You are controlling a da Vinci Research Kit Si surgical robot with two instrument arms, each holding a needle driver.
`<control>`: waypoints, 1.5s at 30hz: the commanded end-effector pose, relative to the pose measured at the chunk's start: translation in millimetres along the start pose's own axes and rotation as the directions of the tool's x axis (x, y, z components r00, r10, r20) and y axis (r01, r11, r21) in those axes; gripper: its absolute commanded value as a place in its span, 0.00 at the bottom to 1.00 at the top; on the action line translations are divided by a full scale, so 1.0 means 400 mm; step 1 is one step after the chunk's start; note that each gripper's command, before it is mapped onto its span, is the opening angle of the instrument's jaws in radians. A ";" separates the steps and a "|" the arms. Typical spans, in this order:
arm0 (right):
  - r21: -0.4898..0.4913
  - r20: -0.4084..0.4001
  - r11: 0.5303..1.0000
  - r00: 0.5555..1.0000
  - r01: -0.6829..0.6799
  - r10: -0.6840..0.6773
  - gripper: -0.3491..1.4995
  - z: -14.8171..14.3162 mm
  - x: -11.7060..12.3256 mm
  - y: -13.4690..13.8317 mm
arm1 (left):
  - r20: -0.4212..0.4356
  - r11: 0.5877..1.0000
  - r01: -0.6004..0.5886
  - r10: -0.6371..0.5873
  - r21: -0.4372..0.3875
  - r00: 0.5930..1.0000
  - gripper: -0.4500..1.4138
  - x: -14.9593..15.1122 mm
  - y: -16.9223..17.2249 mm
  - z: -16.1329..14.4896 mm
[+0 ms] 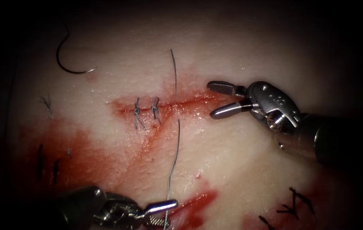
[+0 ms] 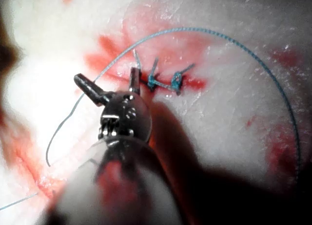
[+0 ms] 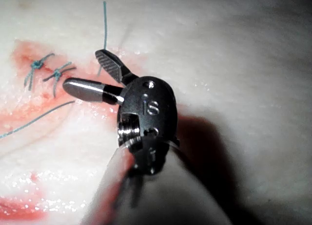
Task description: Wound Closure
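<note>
The left tool (image 1: 164,213) sits at the endoscope frame's bottom edge, its lower jaw and the thread (image 1: 173,162) there cut off.

Counts: two tools, the right tool (image 1: 213,100) with jaws spread apart and holding nothing, the left tool (image 1: 164,213) with jaws splayed apart in its wrist view. One curved needle (image 1: 68,59) lying free on the tissue (image 1: 241,170), well away from both tools. More than one cut (image 1: 168,106), the middle one's end just beside the right tool's tips. Two tied stitches (image 1: 137,111) on the middle cut, past the right tool. Two loose thread strands (image 1: 174,70) near the middle cut, one running down toward the left tool.
</note>
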 end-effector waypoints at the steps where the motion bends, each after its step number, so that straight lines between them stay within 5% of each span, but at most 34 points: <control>1: 0.002 -0.003 1.000 1.000 0.001 -0.001 0.95 0.0025 -0.0006 0.0009 | 0.000 1.000 -0.009 0.009 0.003 1.000 0.66 -0.0008 -0.0006 0.0016; 9: 0.001 -0.003 1.000 1.000 -0.003 0.003 0.95 0.0027 -0.0010 0.0005 | -0.010 0.999 -0.036 0.036 -0.012 0.999 0.48 0.0034 -0.0011 0.0020; 12: 0.004 -0.004 1.000 1.000 -0.002 0.002 0.95 0.0030 -0.0012 0.0003 | -0.003 0.999 -0.036 0.036 -0.035 0.999 0.00 0.0039 -0.0013 0.0020; 18: 0.049 0.012 0.999 1.000 0.005 -0.006 0.92 0.0036 -0.0029 -0.0013 | 0.027 0.998 -0.028 0.030 -0.064 0.999 0.00 0.0011 -0.0049 0.0000; 25: 0.200 0.178 0.936 0.929 0.288 -0.324 0.94 0.0076 -0.0055 -0.0067 | 0.016 0.998 0.014 -0.013 -0.057 1.000 0.00 -0.0027 -0.0143 -0.0036; 32: 0.269 0.213 0.847 0.830 0.458 -0.516 0.94 0.0142 -0.0050 -0.0140 | 0.011 0.998 0.005 -0.004 -0.059 1.000 0.00 -0.0036 -0.0182 -0.0040; 45: 0.376 0.191 0.790 0.794 0.484 -0.577 0.93 0.0261 -0.0079 -0.0243 | -0.002 0.997 -0.035 0.035 -0.064 0.999 0.00 -0.0001 -0.0241 -0.0071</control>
